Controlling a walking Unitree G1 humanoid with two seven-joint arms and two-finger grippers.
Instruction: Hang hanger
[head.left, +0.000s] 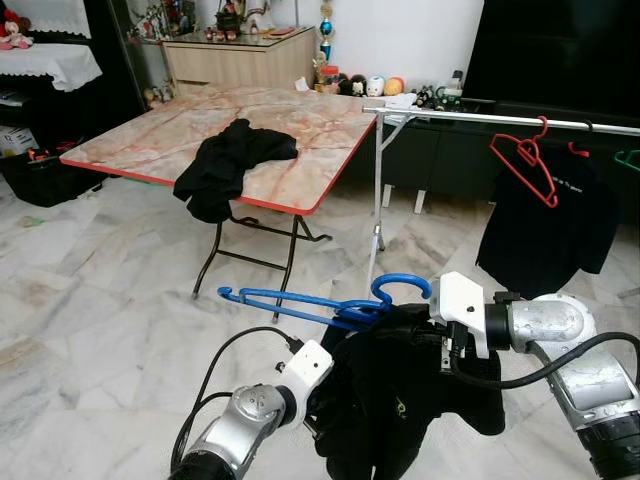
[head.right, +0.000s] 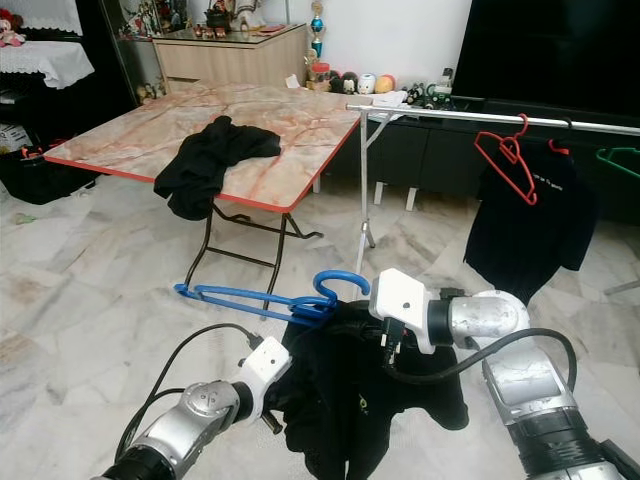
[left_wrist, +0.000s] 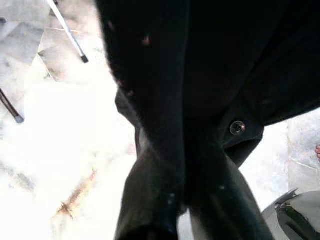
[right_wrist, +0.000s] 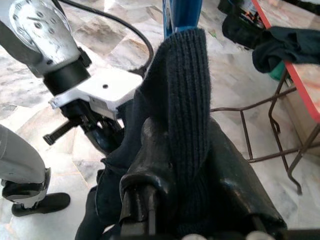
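Observation:
A blue hanger (head.left: 320, 303) is held level in front of me, hook up, with a black shirt (head.left: 400, 400) draped from it. My right gripper (right_wrist: 187, 165) is shut on the shirt's ribbed collar (right_wrist: 187, 90) just below the blue hook (right_wrist: 182, 15). My left gripper (left_wrist: 185, 200) is lower down, shut on a fold of the same shirt (left_wrist: 200, 75). The silver clothes rail (head.left: 500, 118) stands ahead to the right, well beyond the hanger.
On the rail hang a red hanger (head.left: 525, 165), a black T-shirt (head.left: 545, 225) and a green hanger (head.left: 628, 158). A folding marble-top table (head.left: 300, 125) with a black garment (head.left: 235, 160) stands ahead left. Marble floor lies between me and the rail.

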